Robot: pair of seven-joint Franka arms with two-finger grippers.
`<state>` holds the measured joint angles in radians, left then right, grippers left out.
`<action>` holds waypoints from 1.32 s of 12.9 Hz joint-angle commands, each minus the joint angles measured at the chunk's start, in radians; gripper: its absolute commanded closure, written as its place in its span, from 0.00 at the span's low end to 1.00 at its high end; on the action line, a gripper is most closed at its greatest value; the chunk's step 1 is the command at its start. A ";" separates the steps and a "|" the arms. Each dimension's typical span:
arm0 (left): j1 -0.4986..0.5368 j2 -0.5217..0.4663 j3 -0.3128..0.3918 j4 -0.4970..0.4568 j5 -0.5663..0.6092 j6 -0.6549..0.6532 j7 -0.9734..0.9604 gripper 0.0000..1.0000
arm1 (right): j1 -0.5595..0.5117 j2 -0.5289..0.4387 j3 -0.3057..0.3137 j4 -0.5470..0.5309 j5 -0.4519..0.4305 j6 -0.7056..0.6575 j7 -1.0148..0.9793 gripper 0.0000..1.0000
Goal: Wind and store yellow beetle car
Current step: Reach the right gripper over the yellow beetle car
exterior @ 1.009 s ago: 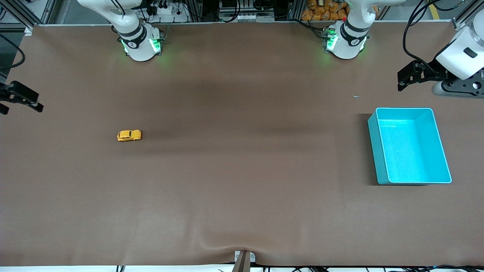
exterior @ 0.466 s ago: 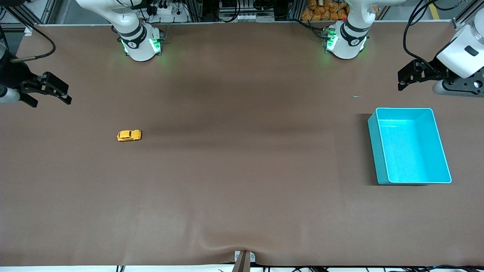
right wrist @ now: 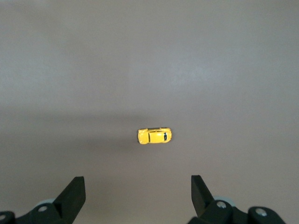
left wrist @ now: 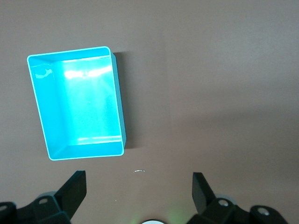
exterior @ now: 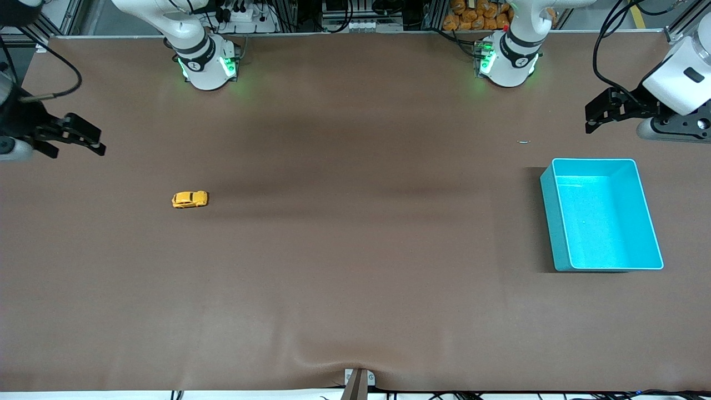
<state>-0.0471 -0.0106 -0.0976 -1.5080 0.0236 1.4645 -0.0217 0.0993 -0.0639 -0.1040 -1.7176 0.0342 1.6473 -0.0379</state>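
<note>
The yellow beetle car (exterior: 190,199) sits alone on the brown tabletop (exterior: 355,250), toward the right arm's end, resting on its wheels. Nothing touches it. In the right wrist view the car (right wrist: 154,136) shows from above as a small rounded yellow body with dark windows, lying well apart from that camera's own fingers (right wrist: 70,196).

The right gripper (exterior: 83,139) hangs in the air over the tabletop at the right arm's end, near the table's edge. Its jaws are spread wide and hold nothing, as the right wrist view confirms with the gripper (right wrist: 138,189) showing a broad gap between its two dark fingers.

The turquoise bin (exterior: 602,166) stands on the tabletop toward the left arm's end, well apart from the car. It is a rectangular open-topped box with nothing visible inside; its inner floor gleams under the light. In the left wrist view the bin (left wrist: 39,93) shows whole from above, with a tiny pale speck (left wrist: 138,171) on the tabletop just beside it. The same speck (exterior: 524,141) appears in the front view, farther from the front camera than the bin.

The left gripper (exterior: 591,119) waits in the air over the tabletop at the left arm's end, beside the bin rather than over it. Its jaws are also wide apart and empty, as the left wrist view shows of the gripper (left wrist: 138,189).
</note>
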 commanded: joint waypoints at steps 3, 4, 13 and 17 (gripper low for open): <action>0.007 -0.002 -0.002 0.011 -0.018 -0.009 -0.012 0.00 | -0.004 -0.011 0.009 -0.224 -0.013 0.165 -0.153 0.00; 0.006 -0.002 -0.002 0.009 -0.018 -0.010 -0.014 0.00 | -0.004 -0.011 0.009 -0.282 -0.013 0.221 -0.251 0.00; 0.006 0.000 0.002 0.009 -0.016 -0.010 -0.014 0.00 | -0.007 0.042 0.007 -0.615 -0.028 0.652 -1.084 0.00; 0.007 0.000 0.002 0.009 -0.016 -0.010 -0.015 0.00 | -0.020 0.148 0.006 -0.678 -0.033 0.797 -1.290 0.00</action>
<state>-0.0468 -0.0094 -0.0923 -1.5078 0.0236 1.4633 -0.0217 0.0953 0.0384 -0.1031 -2.3655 0.0185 2.3702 -1.2554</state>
